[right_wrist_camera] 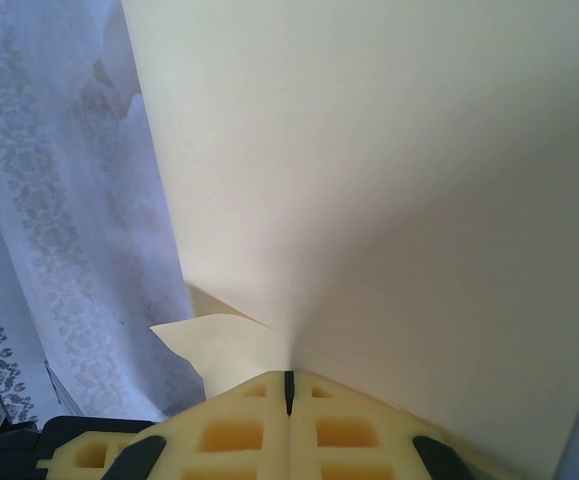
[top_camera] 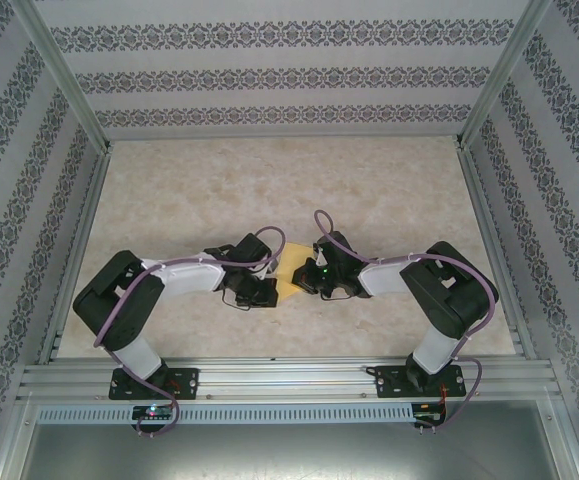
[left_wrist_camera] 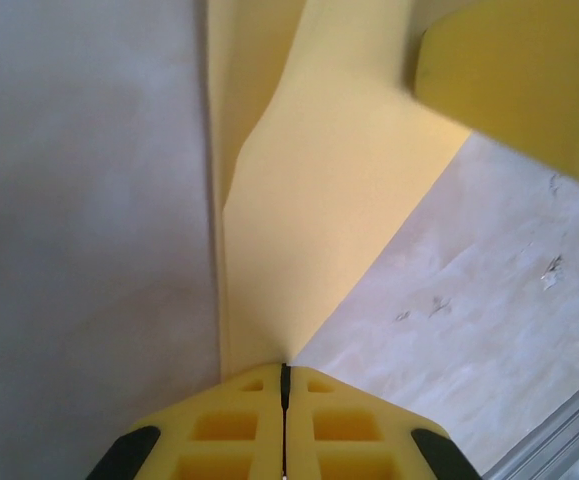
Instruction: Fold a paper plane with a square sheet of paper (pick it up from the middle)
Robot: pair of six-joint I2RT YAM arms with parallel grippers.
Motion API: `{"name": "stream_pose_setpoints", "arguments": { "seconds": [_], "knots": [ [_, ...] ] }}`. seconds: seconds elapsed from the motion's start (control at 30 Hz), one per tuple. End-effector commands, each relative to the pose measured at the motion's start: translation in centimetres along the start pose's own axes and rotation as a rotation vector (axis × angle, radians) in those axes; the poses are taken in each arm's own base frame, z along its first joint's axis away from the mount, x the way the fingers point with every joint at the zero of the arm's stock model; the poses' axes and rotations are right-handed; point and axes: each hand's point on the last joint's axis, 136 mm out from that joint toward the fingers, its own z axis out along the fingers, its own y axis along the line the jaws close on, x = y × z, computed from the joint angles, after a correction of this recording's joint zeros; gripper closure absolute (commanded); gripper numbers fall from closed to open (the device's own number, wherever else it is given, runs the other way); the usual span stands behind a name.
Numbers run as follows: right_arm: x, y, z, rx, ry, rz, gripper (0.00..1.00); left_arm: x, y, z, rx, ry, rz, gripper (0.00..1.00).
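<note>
Pose: elbows out, wrists meeting over table (top_camera: 169,190).
Left gripper (left_wrist_camera: 285,372): jaws starting to open, letting go of paper (left_wrist_camera: 319,220).
Right gripper (right_wrist_camera: 289,378): closed tight on paper.

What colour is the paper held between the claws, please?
The paper is plain yellow; left wrist view shows it best.

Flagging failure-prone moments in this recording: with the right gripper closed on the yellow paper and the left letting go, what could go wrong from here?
1. The left gripper is letting go while the right gripper still pinches the paper; if the arms pull apart too soon, it could tear.
2. The right gripper grips only with its very fingertips, so the sheet might slip out.
3. In the left wrist view the paper bends along an uneven line; pressing now may set a crooked crease.
</note>
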Motion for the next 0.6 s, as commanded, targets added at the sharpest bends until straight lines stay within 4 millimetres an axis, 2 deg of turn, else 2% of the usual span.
{"name": "stream_pose_setpoints", "arguments": {
  "seconds": [0.0,0.13,0.23,0.33,0.4,0.47,0.57],
  "knots": [
    [-0.1,-4.5,-0.1,0.157,-0.007,0.056,1.0,3.2,3.8,-0.4,-0.138,0.085,-0.072,0.92],
    [0.0,-4.2,0.1,0.155,0.003,0.047,1.0,3.4,4.2,-1.2,-0.149,0.066,-0.088,0.93],
    [0.0,-3.7,0.3,0.139,0.018,0.035,1.0,2.9,3.4,-2.6,-0.128,0.02,-0.081,0.93],
    [-0.3,-1.8,0.3,0.089,0.022,-0.004,1.0,1.7,2.1,-4.4,-0.096,-0.05,-0.056,0.91],
    [-0.8,0.3,-0.1,0.042,0.017,-0.045,1.0,0.3,1.0,-5.4,-0.072,-0.101,-0.032,0.9],
    [-1.2,2.1,-0.6,0.012,0.017,-0.079,1.0,-1.2,-0.4,-5.8,-0.037,-0.129,-0.006,0.9],
    [-1.8,4.4,-1.7,-0.032,-0.003,-0.116,1.0,-3.3,-2.1,-5.3,-0.007,-0.123,0.027,0.9]
  ]
}}
